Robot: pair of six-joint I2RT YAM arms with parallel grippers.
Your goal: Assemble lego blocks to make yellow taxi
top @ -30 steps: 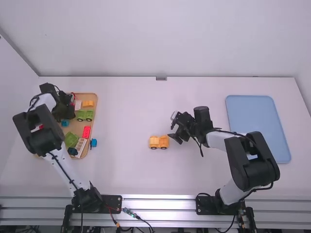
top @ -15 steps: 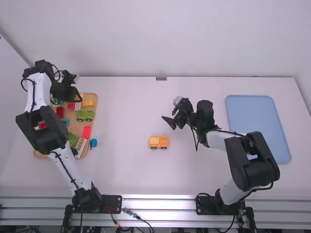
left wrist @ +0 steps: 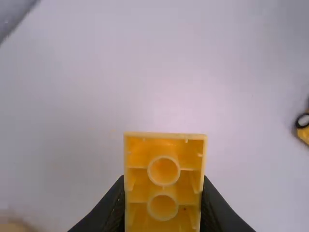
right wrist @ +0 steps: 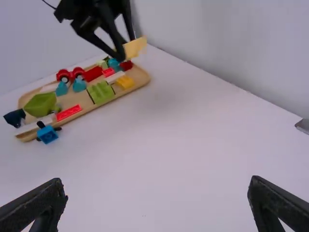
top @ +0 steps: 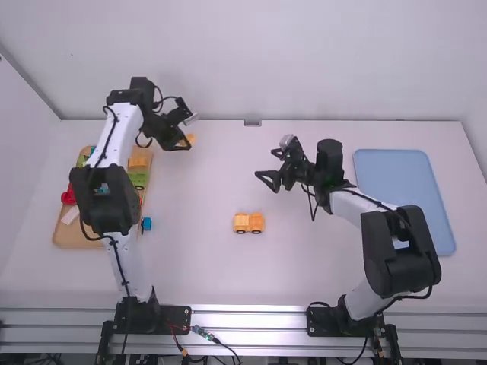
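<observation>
Yellow block (left wrist: 164, 186), and the left wrist view serves up its hollow underside and round tubes! High view: left gripper (top: 184, 141) clamped on it, arm stretched towards the worktop's (top: 198, 266) far side; right gripper (top: 266, 165) hovers, fingers wide apart. Nearer the arms' bases, a yellow wheeled piece (top: 249, 222) sits upright between them.

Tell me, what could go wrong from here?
The left claw holds a yellow block above the table, so it might drop if the grip slips. The yellow car stands on wheels with nothing holding it; it could roll when the block is pressed on, unless the open right claw steadies it. The blue piece beside the tray might get knocked.
</observation>
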